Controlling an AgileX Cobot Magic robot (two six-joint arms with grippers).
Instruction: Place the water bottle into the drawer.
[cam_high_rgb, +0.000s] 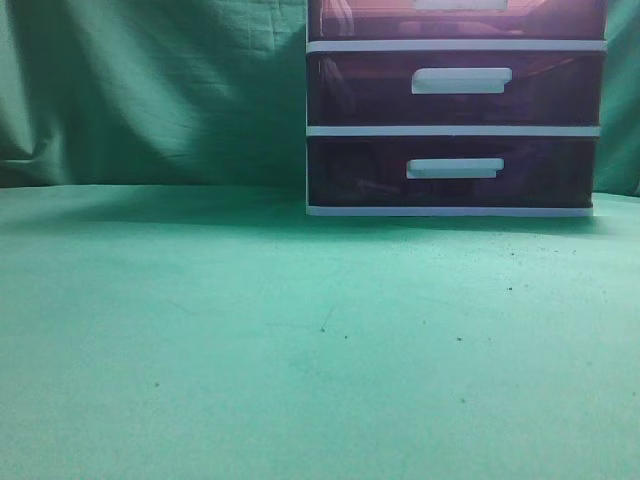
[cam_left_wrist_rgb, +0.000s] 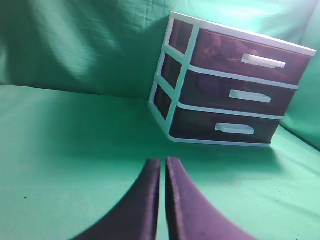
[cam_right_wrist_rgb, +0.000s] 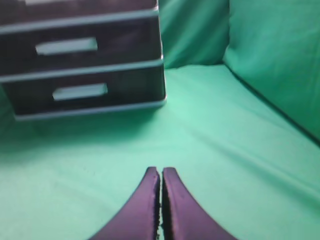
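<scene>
The top drawer (cam_left_wrist_rgb: 247, 57) of the white-framed unit is dark purple with a white bar handle and is closed; only its lower strip shows in the exterior view (cam_high_rgb: 460, 18). The water bottle is not in any view. My left gripper (cam_left_wrist_rgb: 162, 162) is shut and empty, low over the green cloth, well in front of the unit. My right gripper (cam_right_wrist_rgb: 161, 172) is shut and empty, also in front of the unit and to its right. Neither gripper shows in the exterior view.
Two lower purple drawers (cam_high_rgb: 455, 88) (cam_high_rgb: 452, 172) are closed. The unit stands at the back right of a green cloth-covered table (cam_high_rgb: 250, 340). A green cloth backdrop (cam_high_rgb: 150, 80) hangs behind and folds up at the right (cam_right_wrist_rgb: 275, 55).
</scene>
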